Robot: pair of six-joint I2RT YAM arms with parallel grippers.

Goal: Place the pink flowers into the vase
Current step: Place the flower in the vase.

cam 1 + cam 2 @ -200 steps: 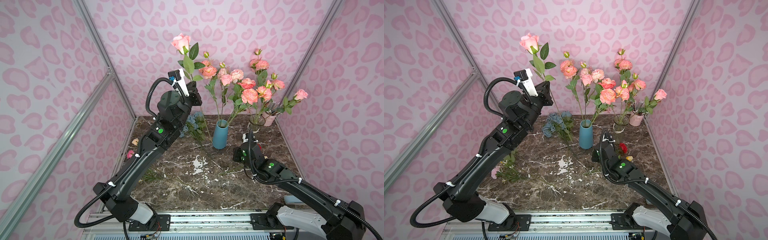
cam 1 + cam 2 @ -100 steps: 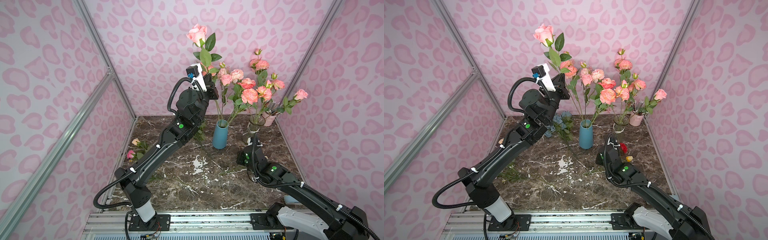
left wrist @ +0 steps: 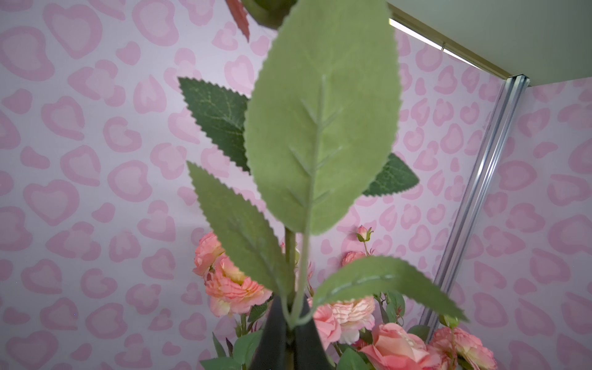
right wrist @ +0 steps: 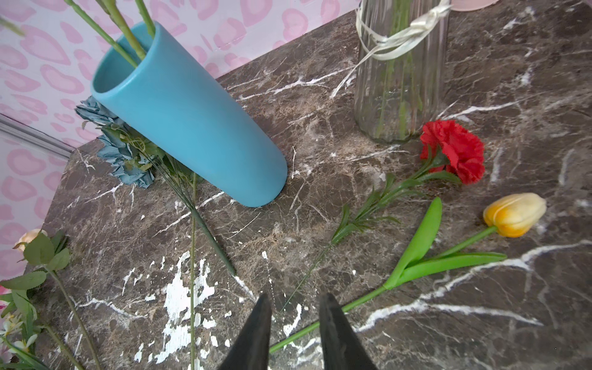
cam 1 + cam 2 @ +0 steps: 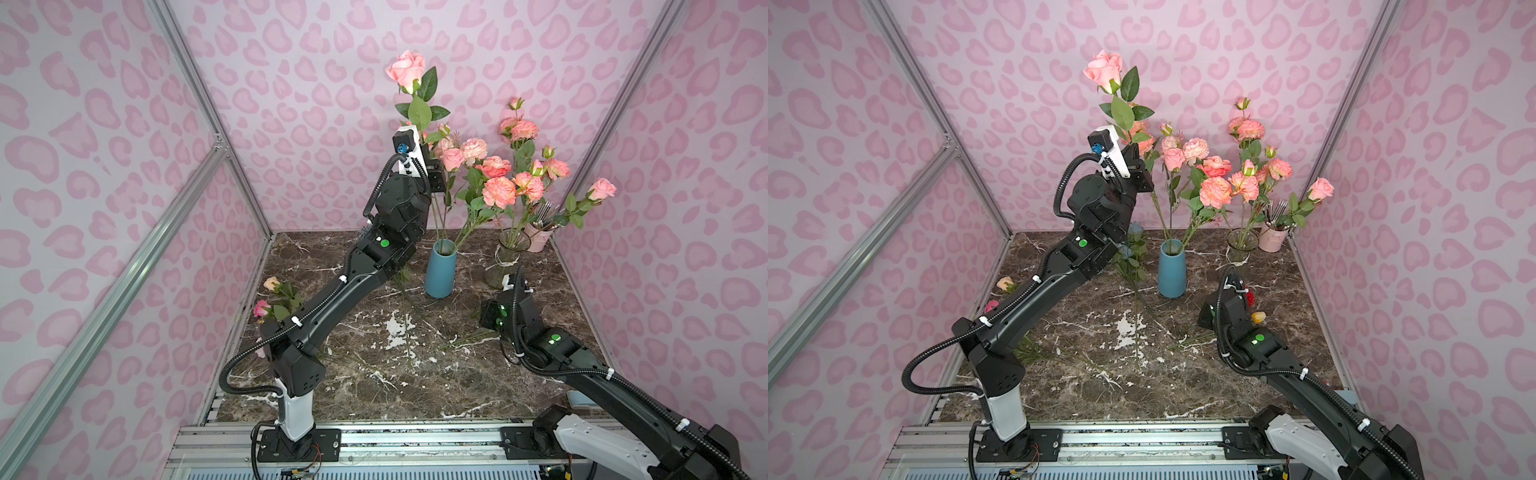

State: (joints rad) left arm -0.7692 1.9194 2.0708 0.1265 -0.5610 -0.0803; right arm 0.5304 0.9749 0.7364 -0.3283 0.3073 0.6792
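Overhead, left tool [image 3: 290, 307] pinches a pink rose [image 5: 406, 68] beside crowded vase blooms [image 5: 498, 191]; right tool [image 4: 293, 307] ajar, empty.

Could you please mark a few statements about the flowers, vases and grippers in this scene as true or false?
1. The left gripper is shut on the pink rose's stem. True.
2. The right gripper holds the yellow tulip. False: it is open and holds nothing; the tulip lies on the table.
3. The blue vase is empty. False: several green stems stand in it.
4. The red bloom lies on the table beside the glass vase. True.
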